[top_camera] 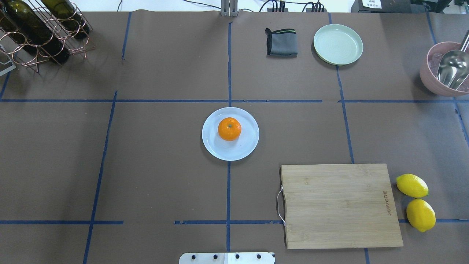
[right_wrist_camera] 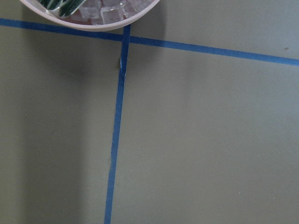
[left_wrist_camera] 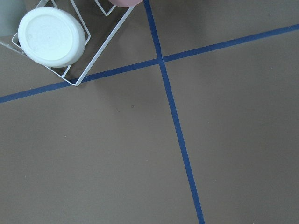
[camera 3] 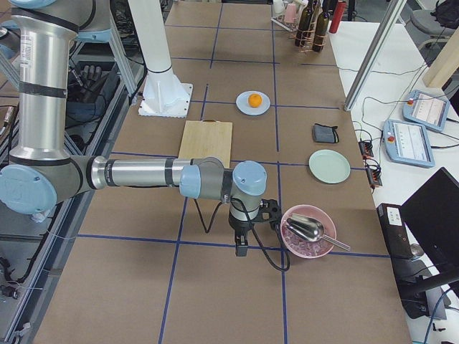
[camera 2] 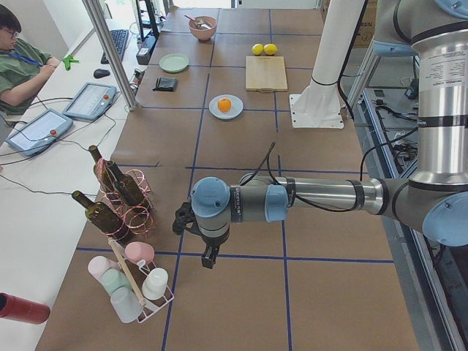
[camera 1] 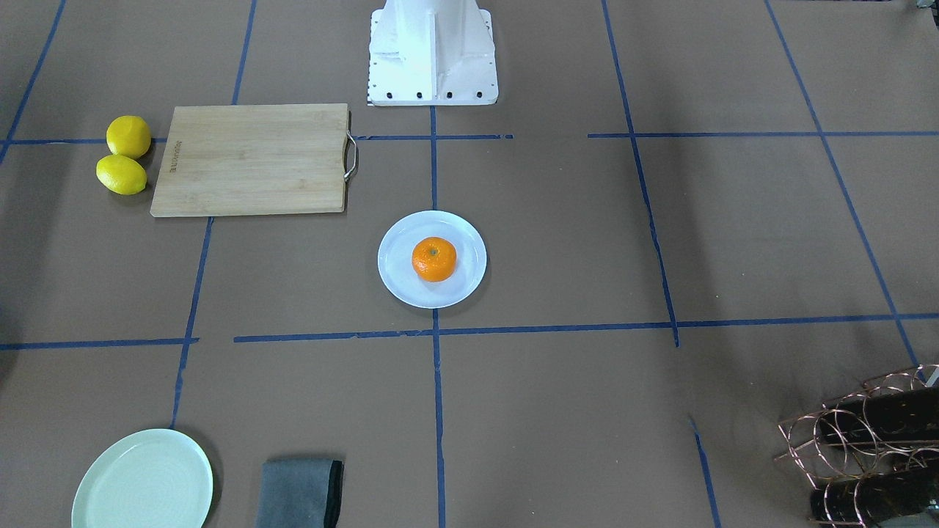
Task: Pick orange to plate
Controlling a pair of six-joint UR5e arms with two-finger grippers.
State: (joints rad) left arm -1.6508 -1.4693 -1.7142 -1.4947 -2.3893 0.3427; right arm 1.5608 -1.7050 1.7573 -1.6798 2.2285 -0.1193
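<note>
The left gripper (camera 2: 209, 260) hangs over the table near the cup rack (camera 2: 135, 289), jaws impossible to judge; the orange (top_camera: 229, 129) sits on the plate (top_camera: 221, 151) mid-table; the right gripper (camera 3: 242, 248) hangs beside the pink bowl (camera 3: 308, 233), jaws likewise unclear

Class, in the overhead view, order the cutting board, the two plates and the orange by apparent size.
1. cutting board
2. bluish-white plate, slightly ahead of the pale green plate; the green one lies farther from the camera, so that ranking is unsure
3. orange
</note>
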